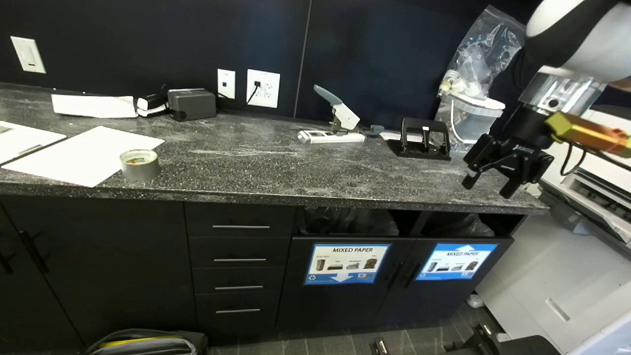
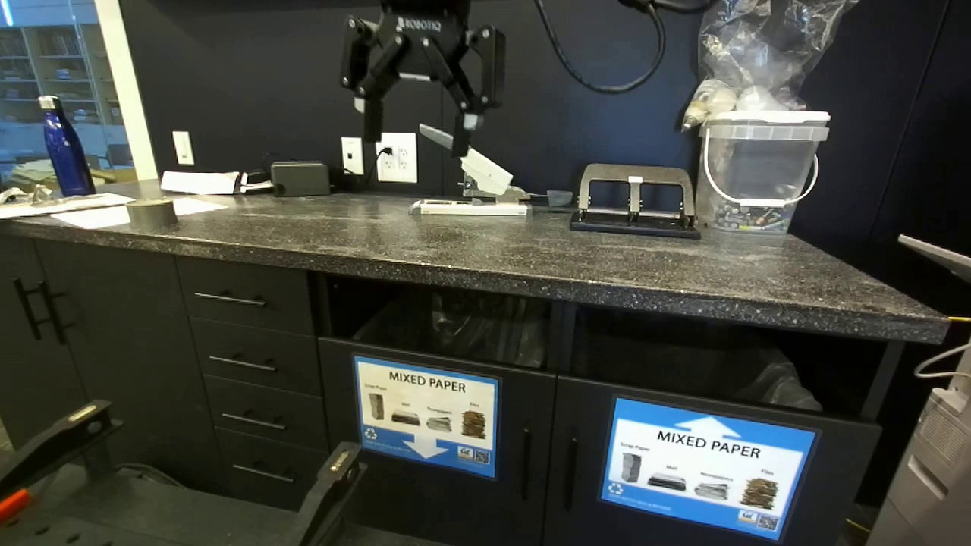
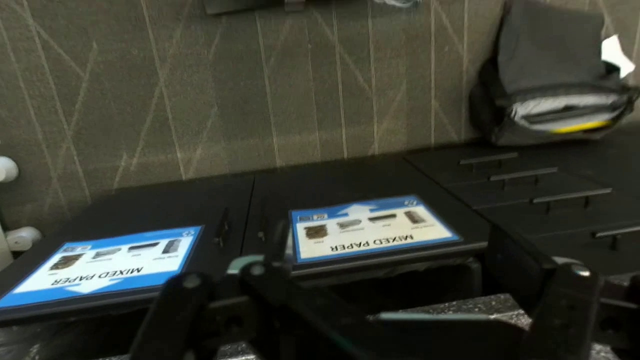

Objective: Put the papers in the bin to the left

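Plainly enough, our bin [image 1: 351,240] sits under the counter [image 1: 266,167], just left of a neighbouring compartment [image 2: 588,402] in both exterior views, behind a door [image 1: 402,251] whose blue-edged sign [image 1: 347,264] carries a downward arrow. Its mouth is a wide, low slot facing forward, its long axis running parallel to the counter's front edge. We see that edge overhanging it, the door's top rim bounding it below, an upright divider [image 2: 561,337] closing its right end, and a plastic liner [image 2: 485,330] bunched inside. At the counter's far left in an exterior view, near a blue bottle [image 2: 67,152], lie what look like pale crumpled scraps [image 2: 30,196], too small for us to make out any long axis. Our gripper [image 2: 416,140] hangs in the air with its fingers well apart, tips downward, and we see the wall [image 2: 250,91] through the gap; whether it hangs over the counter or out past the edge, we cannot tell. The stapler [image 1: 346,117] and hole punch [image 1: 425,133] stand toward the back, which leaves us a broad bare stretch of top between them and the front edge, running leftward as far as the tape roll [image 1: 140,170].
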Tool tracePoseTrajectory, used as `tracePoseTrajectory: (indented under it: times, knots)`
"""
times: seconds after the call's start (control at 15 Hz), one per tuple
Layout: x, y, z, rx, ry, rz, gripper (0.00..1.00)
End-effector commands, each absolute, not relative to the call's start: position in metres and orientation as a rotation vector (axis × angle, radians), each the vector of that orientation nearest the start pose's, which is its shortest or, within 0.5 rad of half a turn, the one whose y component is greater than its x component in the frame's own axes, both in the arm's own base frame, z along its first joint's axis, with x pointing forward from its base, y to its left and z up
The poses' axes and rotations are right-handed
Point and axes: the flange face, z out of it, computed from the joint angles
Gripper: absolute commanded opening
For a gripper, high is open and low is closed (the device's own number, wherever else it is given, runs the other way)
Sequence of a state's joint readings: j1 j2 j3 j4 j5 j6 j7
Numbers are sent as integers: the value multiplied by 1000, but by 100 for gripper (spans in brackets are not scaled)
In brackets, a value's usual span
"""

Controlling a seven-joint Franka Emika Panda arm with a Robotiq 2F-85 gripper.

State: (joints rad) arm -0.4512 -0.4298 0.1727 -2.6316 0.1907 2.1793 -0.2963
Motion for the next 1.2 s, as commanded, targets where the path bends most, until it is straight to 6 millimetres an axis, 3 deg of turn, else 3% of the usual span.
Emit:
tracePoseTrajectory:
  times: [0.0, 0.2, 0.47, 0.87, 0.93, 1.13]
  knots:
    - [324, -91, 439, -3099, 87, 128, 100]
    - [282, -84, 485, -3115, 34, 215, 100]
    - [250, -73, 518, -3123, -30, 250, 100]
    - [237, -69, 533, -3140, -23, 165, 100]
    - [242, -67, 523, -3121, -40, 206, 100]
    - [241, -68, 525, -3123, -33, 194, 100]
